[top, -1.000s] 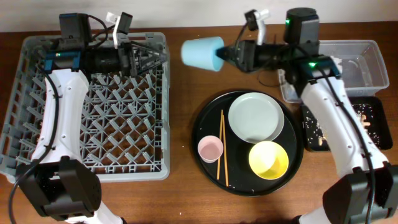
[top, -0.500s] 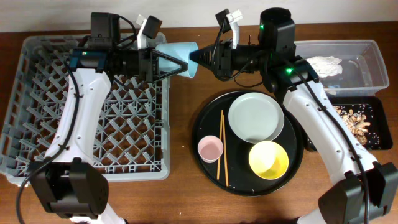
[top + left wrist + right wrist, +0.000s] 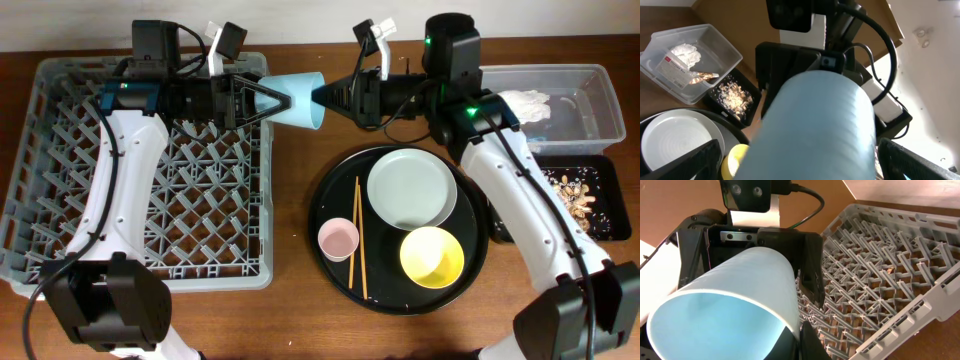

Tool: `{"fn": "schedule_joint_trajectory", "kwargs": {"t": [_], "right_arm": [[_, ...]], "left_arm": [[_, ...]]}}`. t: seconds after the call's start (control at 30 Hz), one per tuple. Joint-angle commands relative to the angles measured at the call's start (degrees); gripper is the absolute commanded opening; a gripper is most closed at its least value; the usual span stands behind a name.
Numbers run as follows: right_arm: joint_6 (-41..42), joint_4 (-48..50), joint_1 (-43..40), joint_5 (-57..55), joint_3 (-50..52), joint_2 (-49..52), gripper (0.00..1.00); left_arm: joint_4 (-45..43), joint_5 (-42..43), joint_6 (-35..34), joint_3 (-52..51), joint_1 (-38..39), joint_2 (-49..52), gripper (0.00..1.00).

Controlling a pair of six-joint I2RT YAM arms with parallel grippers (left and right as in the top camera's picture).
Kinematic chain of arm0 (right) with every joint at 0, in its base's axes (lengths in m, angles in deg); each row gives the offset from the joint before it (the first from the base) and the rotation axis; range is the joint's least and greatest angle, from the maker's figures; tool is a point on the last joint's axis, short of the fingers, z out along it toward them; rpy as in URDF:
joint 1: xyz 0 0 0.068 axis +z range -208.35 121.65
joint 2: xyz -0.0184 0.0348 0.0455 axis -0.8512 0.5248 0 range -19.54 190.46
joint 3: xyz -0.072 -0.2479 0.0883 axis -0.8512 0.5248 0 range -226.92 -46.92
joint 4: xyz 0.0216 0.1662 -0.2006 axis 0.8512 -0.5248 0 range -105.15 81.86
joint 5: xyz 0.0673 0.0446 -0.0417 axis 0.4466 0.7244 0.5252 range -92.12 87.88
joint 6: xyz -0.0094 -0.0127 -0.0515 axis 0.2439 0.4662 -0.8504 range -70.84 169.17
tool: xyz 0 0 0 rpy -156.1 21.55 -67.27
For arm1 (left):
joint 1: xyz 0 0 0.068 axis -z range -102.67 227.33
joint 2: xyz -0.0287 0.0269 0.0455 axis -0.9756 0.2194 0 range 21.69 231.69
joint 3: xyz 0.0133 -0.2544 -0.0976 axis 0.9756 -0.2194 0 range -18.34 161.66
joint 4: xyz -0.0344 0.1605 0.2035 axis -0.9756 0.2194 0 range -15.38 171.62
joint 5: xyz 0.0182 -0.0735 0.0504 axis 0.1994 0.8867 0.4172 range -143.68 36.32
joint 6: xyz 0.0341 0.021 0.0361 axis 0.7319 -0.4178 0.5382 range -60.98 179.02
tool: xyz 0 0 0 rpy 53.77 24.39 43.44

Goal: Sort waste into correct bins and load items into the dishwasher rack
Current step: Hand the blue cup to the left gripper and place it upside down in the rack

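1. The blue cup (image 3: 297, 100) is hanging in the air just past the upper-left edge of the round black tray (image 3: 330, 200). It is lying on its side between the two grippers.
2. The right gripper (image 3: 325, 97) is pinching the cup's wall at the open mouth, with one finger inside and one outside.
3. The left gripper (image 3: 268, 100) is reaching in from the side away from the round tray. Its fingers are spread to either side of the cup's base, and the left wrist view is showing a gap on one side, so it is not looking clamped yet.
4. The napkin (image 3: 522, 101) is lying in the clear tub (image 3: 590, 100) up and to the right of the round tray. The food scraps (image 3: 572, 190) are sitting in the flat black bin (image 3: 610, 225) just right of the round tray. No waste is showing on the round tray, so the sorting is looking finished.
5. The rack (image 3: 190, 210), left of the round tray, is showing no dishes where the arm is not covering it.
6. The plate (image 3: 411, 188), yellow bowl (image 3: 432, 256), pink cup (image 3: 338, 239) and chopsticks (image 3: 359, 235) are all sitting on the round tray.
7. Loading is therefore only beginning, with a hand-over of the first item under way.
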Motion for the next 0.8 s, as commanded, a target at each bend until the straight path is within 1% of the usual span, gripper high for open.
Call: {"fn": "schedule_joint_trajectory", "kwargs": {"t": [0.0, 0.13, 0.2, 0.23, 0.3, 0.4, 0.47, 0.5, 0.57, 0.63, 0.7, 0.77], "right_arm": [[-1.2, 0.2, 1.2, -1.6, 0.0, 0.7, 0.04], [-1.2, 0.2, 1.2, -2.0, 0.0, 2.0, 0.04], [-1.1, 0.5, 1.2, -2.0, 0.0, 2.0, 0.04], [-0.5, 2.0, 1.2, -2.0, 0.0, 2.0, 0.04], [0.7, 4.1, 1.2, -2.0, -0.1, 2.0, 0.04], [0.8, 4.2, 1.2, -2.0, -0.1, 2.0, 0.04], [0.8, 4.2, 1.2, -2.0, -0.1, 2.0, 0.04], [0.8, 4.2, 1.2, -2.0, -0.1, 2.0, 0.04], [0.8, 4.2, 1.2, -2.0, -0.1, 2.0, 0.05], [0.8, 4.2, 1.2, -2.0, -0.1, 2.0, 0.19], [0.8, 4.2, 1.2, -2.0, -0.1, 2.0, 0.44], [0.8, 4.2, 1.0, -1.7, -0.1, 2.0, 0.57]], "left_arm": [[-0.1, 0.2, -0.2, 0.8, -0.1, 0.3, 0.99], [-0.1, 0.2, -0.2, 0.8, 0.0, 0.3, 0.99], [-0.1, 0.2, -0.2, 0.8, 0.0, 0.3, 0.91], [-0.1, 0.2, -0.2, 0.8, 0.0, 0.3, 0.89], [-0.1, 0.2, -0.2, 0.8, 0.0, 0.3, 0.90], [-0.1, 0.2, -0.2, 0.8, 0.0, 0.3, 0.90], [-0.1, 0.2, -0.2, 0.8, 0.0, 0.3, 0.77], [-0.1, 0.2, -0.2, 0.8, 0.0, 0.3, 0.72], [-0.1, 0.2, -0.2, 0.8, 0.0, 0.3, 0.71], [-0.1, 0.2, -0.2, 0.8, 0.0, 0.3, 0.72], [-0.1, 0.2, -0.2, 0.8, 0.0, 0.3, 0.71], [-0.1, 0.2, -0.1, 0.8, -0.1, 0.3, 0.71]]}}
